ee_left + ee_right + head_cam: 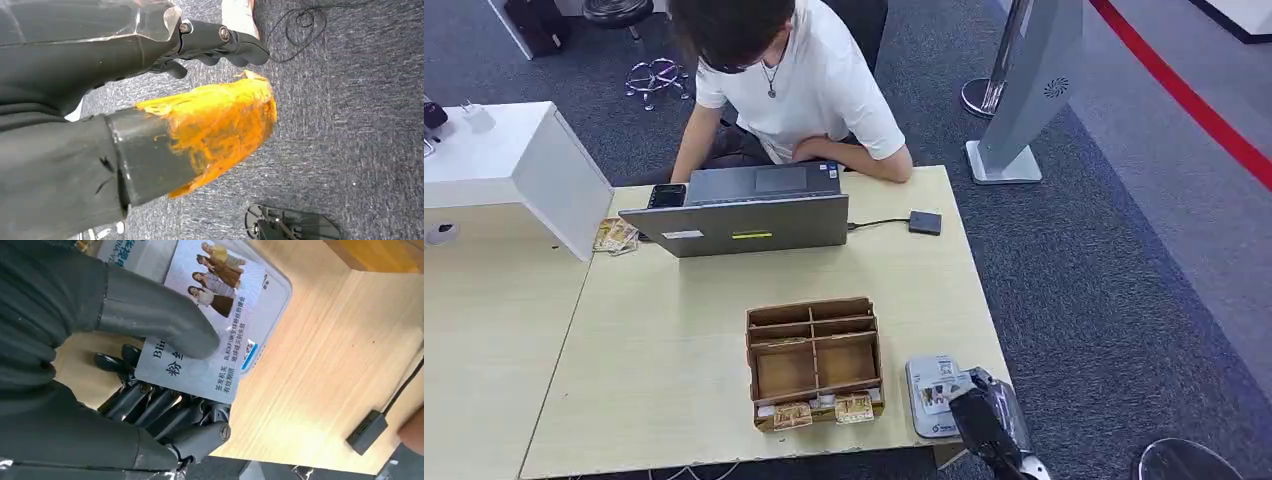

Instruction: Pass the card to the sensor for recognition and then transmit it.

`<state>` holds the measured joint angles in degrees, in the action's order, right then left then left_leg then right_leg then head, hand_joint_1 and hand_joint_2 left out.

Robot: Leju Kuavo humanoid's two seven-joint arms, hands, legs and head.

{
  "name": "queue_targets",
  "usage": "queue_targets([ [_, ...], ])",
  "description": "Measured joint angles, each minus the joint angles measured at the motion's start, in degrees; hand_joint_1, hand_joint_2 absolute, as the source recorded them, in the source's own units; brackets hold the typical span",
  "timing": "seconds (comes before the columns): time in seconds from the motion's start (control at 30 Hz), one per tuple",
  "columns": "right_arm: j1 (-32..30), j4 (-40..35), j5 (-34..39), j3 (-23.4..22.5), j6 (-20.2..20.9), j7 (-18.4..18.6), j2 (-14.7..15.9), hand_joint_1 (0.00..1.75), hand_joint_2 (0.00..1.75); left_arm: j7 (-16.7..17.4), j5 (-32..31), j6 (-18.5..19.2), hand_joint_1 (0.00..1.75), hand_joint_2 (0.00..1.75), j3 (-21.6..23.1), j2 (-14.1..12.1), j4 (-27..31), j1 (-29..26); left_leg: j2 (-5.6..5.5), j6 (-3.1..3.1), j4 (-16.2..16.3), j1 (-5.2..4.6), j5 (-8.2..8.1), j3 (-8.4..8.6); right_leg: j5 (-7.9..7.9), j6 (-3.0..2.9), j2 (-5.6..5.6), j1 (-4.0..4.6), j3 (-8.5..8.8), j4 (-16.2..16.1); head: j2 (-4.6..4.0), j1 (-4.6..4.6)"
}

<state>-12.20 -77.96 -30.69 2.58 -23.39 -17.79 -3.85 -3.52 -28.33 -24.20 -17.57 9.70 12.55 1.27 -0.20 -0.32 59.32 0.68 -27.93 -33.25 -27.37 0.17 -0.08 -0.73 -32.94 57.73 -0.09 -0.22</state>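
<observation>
The card [210, 340] sits in the right hand [150, 370], pinched with the thumb [155, 320] pressed on its printed face and the dark fingers [165, 407] bunched beneath it. Its long axis runs sideways across the thumb and fingers, so the free end with the printed figures projects over the sensor [931, 395], the pale flat pad at the table's near right corner.

In the left wrist view: the left hand [215, 42] hangs low over carpet, well away from the table [674, 340]; its dark fingers look stretched out nearly straight and its orange-smeared thumb juts out with nothing in the grasp. Left to right in the head view comes the cardboard tray [814, 362] with small cards standing in its near slots, then the sensor just beside it, then the right hand at the table edge, right at the sensor.

The relation that matters is card to sensor. The sensor lies directly beyond and under the right hand, in line with the card's long axis. Whether the card's face already rests flat on the pad or hovers just above cannot be told. I judge the reading step to be under way.

For the handover, the person [794, 60] sits far across the table behind the laptop [749, 225], straight ahead and to the left of the right hand. That is a long forward reach, and the right arm is the one placed to make it.
</observation>
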Motion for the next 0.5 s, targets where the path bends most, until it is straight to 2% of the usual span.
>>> queue_targets([
  [0.5,0.96,1.25,-3.74,-0.87,-1.22,0.0,-0.39,1.75,1.75,-0.02,-0.63,0.0,0.0,0.0,-0.04,0.0,0.0,0.0,0.0,0.0,0.0,0.0,0.0,0.0,0.0,0.0,0.0,0.0,0.01,0.0,0.0,0.0],
])
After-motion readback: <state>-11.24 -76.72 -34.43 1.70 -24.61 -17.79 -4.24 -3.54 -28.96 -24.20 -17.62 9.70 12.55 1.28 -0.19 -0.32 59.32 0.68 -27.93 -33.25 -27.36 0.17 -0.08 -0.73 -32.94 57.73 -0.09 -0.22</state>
